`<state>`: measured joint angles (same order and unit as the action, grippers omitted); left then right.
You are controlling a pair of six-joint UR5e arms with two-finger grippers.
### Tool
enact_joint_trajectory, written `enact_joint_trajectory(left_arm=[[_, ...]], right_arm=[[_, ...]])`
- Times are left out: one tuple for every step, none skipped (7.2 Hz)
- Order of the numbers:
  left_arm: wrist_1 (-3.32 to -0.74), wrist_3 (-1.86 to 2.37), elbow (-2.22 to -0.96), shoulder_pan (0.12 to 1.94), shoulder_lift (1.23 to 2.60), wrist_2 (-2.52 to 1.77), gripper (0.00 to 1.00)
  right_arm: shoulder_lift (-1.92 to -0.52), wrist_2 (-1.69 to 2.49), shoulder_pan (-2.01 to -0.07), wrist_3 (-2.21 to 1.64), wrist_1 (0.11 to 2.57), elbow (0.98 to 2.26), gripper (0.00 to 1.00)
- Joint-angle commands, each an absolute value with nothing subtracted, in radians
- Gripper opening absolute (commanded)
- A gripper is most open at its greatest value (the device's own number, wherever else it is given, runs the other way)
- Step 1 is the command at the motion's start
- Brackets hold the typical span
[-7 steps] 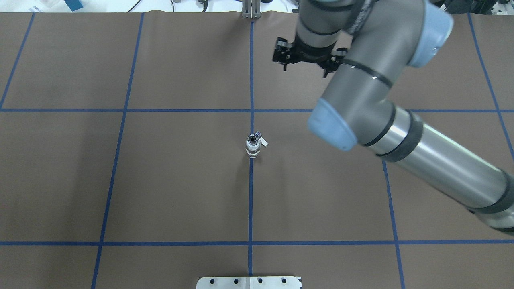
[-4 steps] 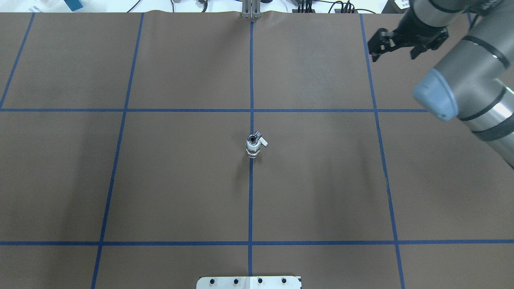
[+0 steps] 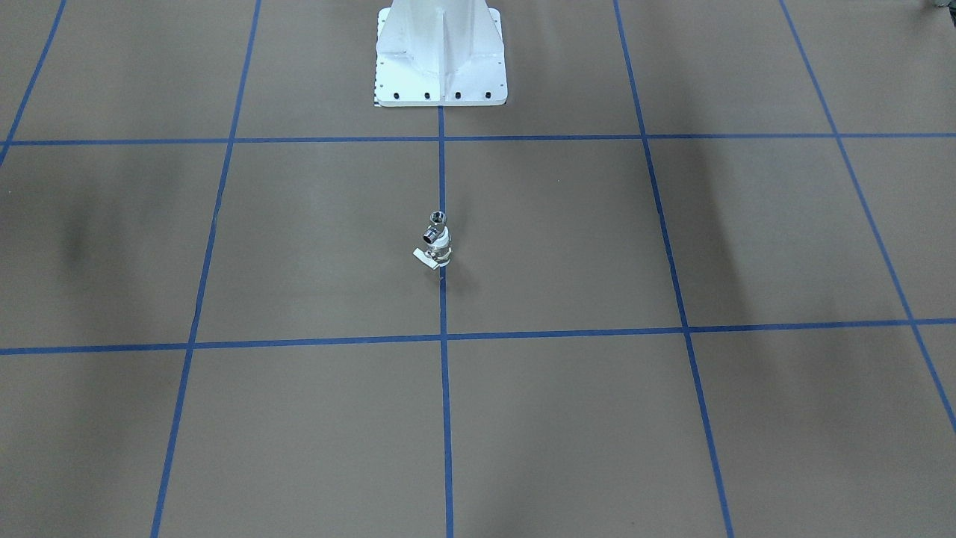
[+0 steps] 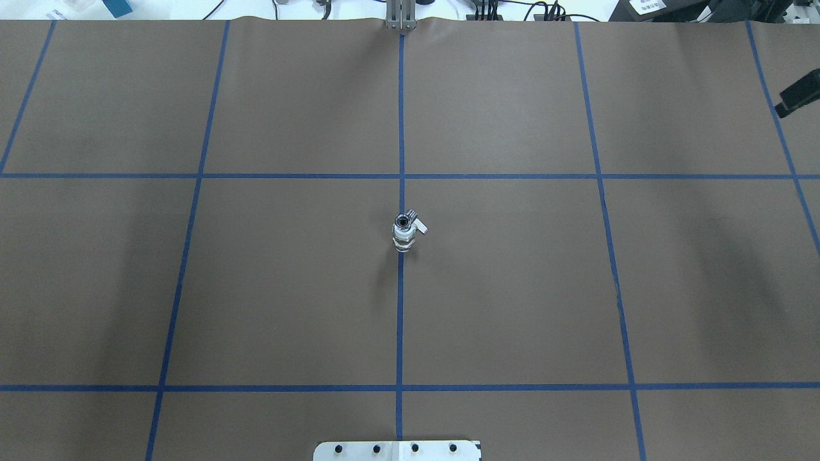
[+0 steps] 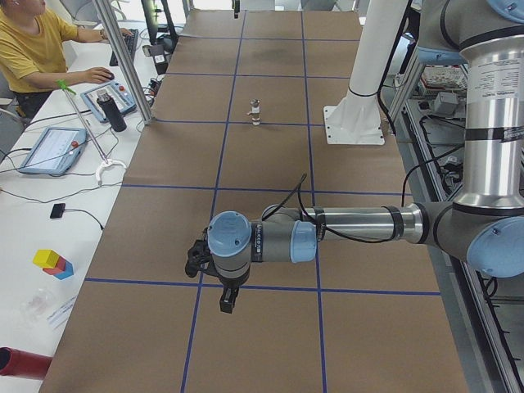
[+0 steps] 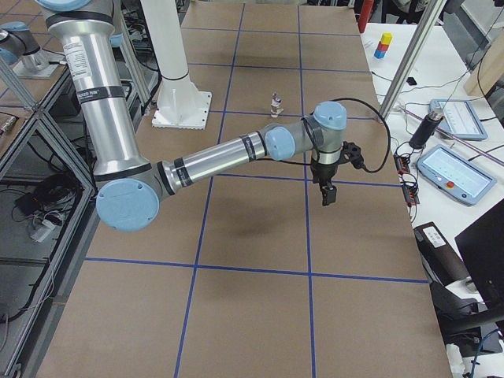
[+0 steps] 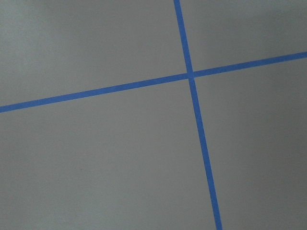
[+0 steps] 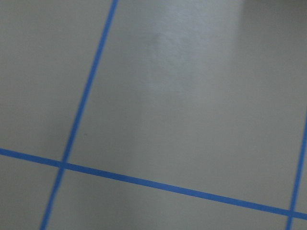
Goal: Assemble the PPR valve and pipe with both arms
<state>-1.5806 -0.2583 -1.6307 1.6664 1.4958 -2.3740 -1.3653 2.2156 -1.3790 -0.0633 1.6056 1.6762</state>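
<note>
The PPR valve (image 4: 402, 242) and the chrome pipe (image 4: 402, 221) stand upright as one small piece on the centre blue line, the pipe's round open end on top and the flat lever sticking out sideways. The piece also shows in the front view (image 3: 439, 243). Both grippers are far from it. My left gripper (image 5: 225, 299) hangs over the table's left end and shows only in the exterior left view. My right gripper (image 6: 327, 193) hangs over the right end, and only a black sliver (image 4: 797, 96) shows overhead. I cannot tell whether either is open or shut. Both wrist views show only brown mat and blue tape.
The white bolted pedestal (image 3: 441, 52) stands at the robot's side of the table. A brown mat with a blue tape grid (image 4: 400, 128) covers the table. An operator (image 5: 33, 41) sits at a side bench with tablets (image 5: 51, 149) and a black bottle (image 5: 115, 113).
My right arm has swung out of the overhead view to the right, leaving only a black sliver at the edge. The joined valve and pipe have not moved.
</note>
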Motion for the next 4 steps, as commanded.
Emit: enact_joint_trajectory(left_arm=[[-1.595,-0.255,-1.675,1.664,1.482,-2.35,1.0],[-1.592,-0.252,-1.677,1.663,1.491,-2.306,1.0],[-1.591,-0.247,-1.675,1.663,1.494,-2.306,1.0],[-1.594,-0.16,-1.678,1.663,1.496,-2.312,1.0]], right_arm=[[-1.426,2.255,-1.494,0.055,1.601,1.568,0.99],[-1.457,2.263,-1.532,0.128,1.601,1.563,0.99],[-1.477,2.264,-1.566,0.143,1.603,1.563,0.99],[-1.521,2.266,-1.574,0.135,1.601,1.565,0.99]])
